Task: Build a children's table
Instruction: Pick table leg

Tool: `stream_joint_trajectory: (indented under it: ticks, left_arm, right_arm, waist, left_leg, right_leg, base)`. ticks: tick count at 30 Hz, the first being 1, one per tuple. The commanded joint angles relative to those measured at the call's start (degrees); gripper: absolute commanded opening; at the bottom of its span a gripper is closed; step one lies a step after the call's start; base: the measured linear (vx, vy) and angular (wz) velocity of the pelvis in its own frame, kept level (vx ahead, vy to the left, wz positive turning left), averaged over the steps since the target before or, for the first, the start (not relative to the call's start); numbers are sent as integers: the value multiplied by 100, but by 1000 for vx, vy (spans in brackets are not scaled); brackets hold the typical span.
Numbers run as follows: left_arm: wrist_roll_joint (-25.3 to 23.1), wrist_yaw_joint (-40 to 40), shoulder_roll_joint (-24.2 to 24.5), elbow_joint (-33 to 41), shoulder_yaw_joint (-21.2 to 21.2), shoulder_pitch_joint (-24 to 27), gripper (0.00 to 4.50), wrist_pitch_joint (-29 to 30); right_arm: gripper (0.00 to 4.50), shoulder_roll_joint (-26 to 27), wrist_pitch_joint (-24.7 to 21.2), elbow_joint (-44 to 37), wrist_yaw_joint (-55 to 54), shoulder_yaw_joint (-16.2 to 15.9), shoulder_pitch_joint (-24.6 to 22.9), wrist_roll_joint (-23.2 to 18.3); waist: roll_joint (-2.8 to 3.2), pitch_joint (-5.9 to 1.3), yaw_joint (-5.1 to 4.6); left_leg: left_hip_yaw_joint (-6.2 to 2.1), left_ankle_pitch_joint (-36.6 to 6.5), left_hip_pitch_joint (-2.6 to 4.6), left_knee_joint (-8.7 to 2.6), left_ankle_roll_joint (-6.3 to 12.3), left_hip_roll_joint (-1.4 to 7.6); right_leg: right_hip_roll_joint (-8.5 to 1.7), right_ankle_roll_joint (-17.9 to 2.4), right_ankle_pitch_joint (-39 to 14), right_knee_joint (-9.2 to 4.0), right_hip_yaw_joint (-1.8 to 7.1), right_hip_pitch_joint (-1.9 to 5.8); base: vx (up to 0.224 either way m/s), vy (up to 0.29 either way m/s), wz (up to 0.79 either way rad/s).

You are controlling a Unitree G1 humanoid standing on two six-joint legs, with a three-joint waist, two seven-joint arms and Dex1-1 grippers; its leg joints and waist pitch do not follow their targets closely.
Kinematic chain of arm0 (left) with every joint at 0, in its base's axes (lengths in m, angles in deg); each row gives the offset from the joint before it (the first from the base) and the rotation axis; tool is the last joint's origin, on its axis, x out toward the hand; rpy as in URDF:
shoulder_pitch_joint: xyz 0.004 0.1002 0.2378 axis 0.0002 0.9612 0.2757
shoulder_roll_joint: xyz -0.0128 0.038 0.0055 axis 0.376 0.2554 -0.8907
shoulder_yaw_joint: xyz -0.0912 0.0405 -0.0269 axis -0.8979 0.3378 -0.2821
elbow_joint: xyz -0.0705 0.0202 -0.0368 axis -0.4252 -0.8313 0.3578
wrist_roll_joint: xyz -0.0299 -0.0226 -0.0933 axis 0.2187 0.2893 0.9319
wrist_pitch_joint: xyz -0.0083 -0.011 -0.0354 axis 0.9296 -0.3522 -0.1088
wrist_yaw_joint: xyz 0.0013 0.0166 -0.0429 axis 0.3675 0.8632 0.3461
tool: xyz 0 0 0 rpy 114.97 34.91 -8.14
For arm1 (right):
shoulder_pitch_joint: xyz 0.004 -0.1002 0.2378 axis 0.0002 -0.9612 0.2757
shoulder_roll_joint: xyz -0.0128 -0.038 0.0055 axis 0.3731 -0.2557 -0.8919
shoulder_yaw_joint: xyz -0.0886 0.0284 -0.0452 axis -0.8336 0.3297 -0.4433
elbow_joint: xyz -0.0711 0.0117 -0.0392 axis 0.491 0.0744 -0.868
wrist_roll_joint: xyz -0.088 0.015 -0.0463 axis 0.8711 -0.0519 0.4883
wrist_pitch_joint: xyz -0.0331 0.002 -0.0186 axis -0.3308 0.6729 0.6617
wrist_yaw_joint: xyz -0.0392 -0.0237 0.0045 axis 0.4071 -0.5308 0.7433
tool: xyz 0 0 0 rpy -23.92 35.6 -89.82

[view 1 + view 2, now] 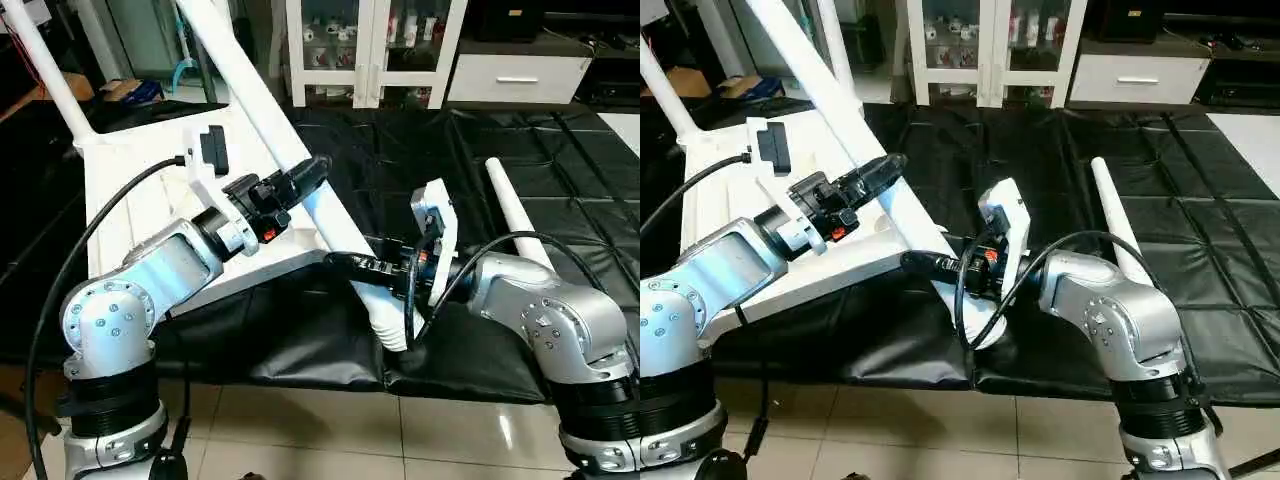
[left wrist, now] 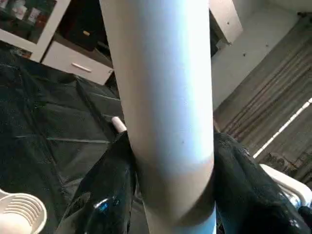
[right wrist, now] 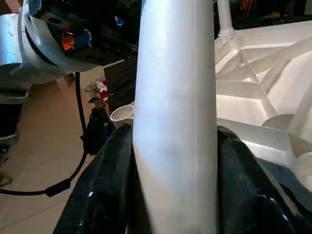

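Observation:
The white tabletop (image 1: 140, 195) lies ribbed side up on the left of a black mat. Two white legs stand in its far corners. A third long leg (image 1: 250, 90) slants from the upper left down to its ribbed end (image 1: 392, 330) near the mat's front edge. My left gripper (image 1: 305, 180) is shut on this leg at mid-length; in the left wrist view the black fingers (image 2: 97, 195) press both sides of the tube (image 2: 165, 97). Lower down, my right gripper (image 1: 352, 265) is shut on the same leg (image 3: 175, 122). Another leg (image 1: 515, 210) lies loose on the mat at the right.
A black padded mat (image 1: 400, 150) covers the work area, with tiled floor (image 1: 330, 430) in front. A white glass-door cabinet (image 1: 370, 50) and a white drawer unit (image 1: 515, 75) stand behind. Black cables hang from both wrists.

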Motion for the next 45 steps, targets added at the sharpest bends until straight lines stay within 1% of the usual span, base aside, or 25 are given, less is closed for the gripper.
stream_joint_trajectory:
  ticks: [1,3,4,6,7,8,11,12,13,15,17,19,22,23,25,27,28,29,30,32,33,35,38,44,45]
  left_arm:
    - [27,107,38,41,102,-62,200,57]
    - [43,128,34,-6,102,-78,197,22]
    - [57,150,50,-48,128,-89,190,-18]
    - [62,169,56,-70,138,-98,188,-30]
    - [47,217,77,-153,136,-156,187,-79]
    - [42,219,80,-161,134,-165,185,-84]
    - [-29,215,99,-220,132,-239,183,-131]
    - [-20,226,117,-225,127,-281,182,-122]
    - [-12,260,151,-233,139,-330,182,-123]
    - [-66,388,260,-231,212,-383,182,-122]
    - [-164,570,440,-229,335,-462,178,-85]
    - [-209,655,546,-237,396,-524,174,-47]
    - [-353,842,743,-304,542,-647,174,-43]
    - [-379,866,770,-314,567,-670,174,-46]
    - [-396,911,798,-355,597,-746,174,-63]
    - [-416,959,826,-403,638,-811,174,-102]
    - [-454,1017,858,-420,700,-838,174,-130]
    - [-488,1064,878,-424,754,-856,174,-149]
    - [-516,1097,883,-426,796,-869,174,-164]
    - [-527,1114,877,-420,823,-880,174,-169]
    - [-539,1138,879,-406,853,-893,174,-169]
    - [-592,1213,901,-376,932,-916,174,-167]
    - [-594,1245,913,-377,954,-938,174,-175]
    - [-535,1354,967,-328,924,-935,174,-155]
    - [-533,1377,974,-320,925,-927,174,-157]
  right_arm:
    - [179,-54,41,-98,53,-44,6,65]
    - [179,-76,59,-111,52,-63,-1,93]
    - [179,-94,73,-127,49,-70,-9,100]
    - [179,-99,73,-139,40,-66,-12,101]
    - [179,-137,125,-152,12,-75,-9,140]
    - [179,-140,130,-151,6,-73,-9,143]
    - [179,-158,175,-118,-33,-52,6,164]
    - [214,-144,177,-79,-57,-23,35,157]
    - [235,-142,191,-34,-65,-5,70,148]
    - [249,-169,215,5,-17,-16,105,159]
    - [283,-288,219,35,172,-52,148,157]
    - [294,-390,208,49,325,-69,176,139]
    - [313,-607,72,73,725,-78,261,-48]
    - [327,-649,47,73,794,-83,277,-80]
    - [339,-800,-12,92,1013,-140,332,-126]
    - [345,-943,-11,155,1208,-232,386,-99]
    - [357,-1029,0,214,1327,-289,418,-65]
    - [369,-1094,21,275,1422,-334,443,-28]
    - [384,-1154,49,359,1515,-381,473,35]
    - [393,-1219,95,415,1596,-446,499,118]
    - [395,-1280,143,460,1683,-525,533,187]
    - [396,-1397,244,513,1877,-709,604,317]
    - [396,-1379,333,618,1856,-833,682,450]
    - [396,-1312,432,795,1859,-872,800,528]
    - [396,-1299,452,830,1884,-881,826,546]
  waist:
    - [16,-390,-19]
    - [26,-394,-20]
    - [55,-392,-33]
    - [54,-398,-34]
    - [83,-400,-39]
    - [71,-397,-46]
    - [75,-409,-53]
    - [73,-407,-56]
    - [79,-408,-60]
    - [78,-411,-65]
    - [55,-410,-70]
    - [67,-403,-72]
    - [51,-412,-69]
    - [23,-416,-66]
    - [34,-418,-70]
    - [23,-420,-71]
    - [-12,-418,-77]
    - [6,-419,-68]
    - [2,-416,-73]
    - [-11,-418,-77]
    - [-1,-426,-71]
    - [-18,-425,-69]
    - [-36,-425,-69]
    - [-26,-425,-72]
    - [-44,-427,-69]
  left_leg:
    - [35,-454,77,-471,-18,23]
    - [33,-425,74,-467,1,23]
    - [37,-423,76,-460,14,18]
    - [38,-415,69,-458,31,14]
    - [35,-409,71,-457,35,14]
    - [39,-419,71,-457,37,11]
    - [32,-372,73,-453,47,13]
    - [32,-358,69,-453,56,11]
    - [33,-348,69,-452,65,10]
    - [32,-352,73,-453,79,10]
    - [33,-388,78,-454,95,11]
    - [34,-385,71,-452,109,12]
    - [42,-348,71,-440,164,14]
    - [41,-329,65,-440,194,13]
    - [42,-291,73,-428,227,17]
    - [47,-242,66,-419,251,15]
    - [55,-225,60,-417,277,12]
    - [53,-253,62,-418,286,15]
    - [57,-258,58,-417,297,17]
    - [57,-253,51,-413,321,21]
    - [53,-247,57,-409,320,26]
    - [56,-200,52,-405,347,27]
    - [61,-185,55,-397,384,30]
    - [63,-274,59,-403,387,26]
    - [59,-272,54,-406,387,29]
  right_leg:
    - [-15,-1292,-297,-372,72,333]
    - [-17,-1293,-290,-370,72,337]
    - [-13,-1281,-297,-384,70,331]
    - [-15,-1283,-321,-376,72,340]
    - [-16,-1276,-368,-377,69,335]
    - [-10,-1262,-393,-387,68,331]
    - [-12,-1278,-316,-374,66,336]
    - [-11,-1285,-297,-373,65,337]
    - [-12,-1296,-290,-373,64,338]
    - [-12,-1310,-297,-375,60,336]
    - [-7,-1313,-347,-369,61,335]
    - [-12,-1323,-359,-369,64,341]
    - [-16,-1362,-321,-366,67,345]
    - [-18,-1378,-320,-357,69,354]
    - [-16,-1417,-287,-354,70,349]
    - [-19,-1450,-256,-351,70,352]
    - [-18,-1465,-270,-354,72,351]
    - [-29,-1480,-333,-354,72,351]
    - [-31,-1488,-342,-357,74,348]
    - [-28,-1503,-345,-357,72,351]
    - [-35,-1509,-338,-351,69,356]
    - [-33,-1541,-301,-347,71,354]
    - [-35,-1555,-337,-345,72,344]
    - [-31,-1595,-361,-344,72,341]
    - [-32,-1592,-355,-335,72,349]
  base:
    - [0,0,0]
    - [0,0,0]
    - [0,0,0]
    - [0,0,0]
    - [0,0,0]
    - [0,0,0]
    - [0,0,0]
    - [0,0,0]
    - [0,0,0]
    - [0,0,0]
    - [0,0,0]
    - [0,0,0]
    - [0,0,0]
    - [0,0,0]
    - [0,0,0]
    - [0,0,0]
    - [0,0,0]
    - [0,0,0]
    - [0,0,0]
    - [0,0,0]
    - [0,0,0]
    - [0,0,0]
    - [0,0,0]
    - [0,0,0]
    - [0,0,0]
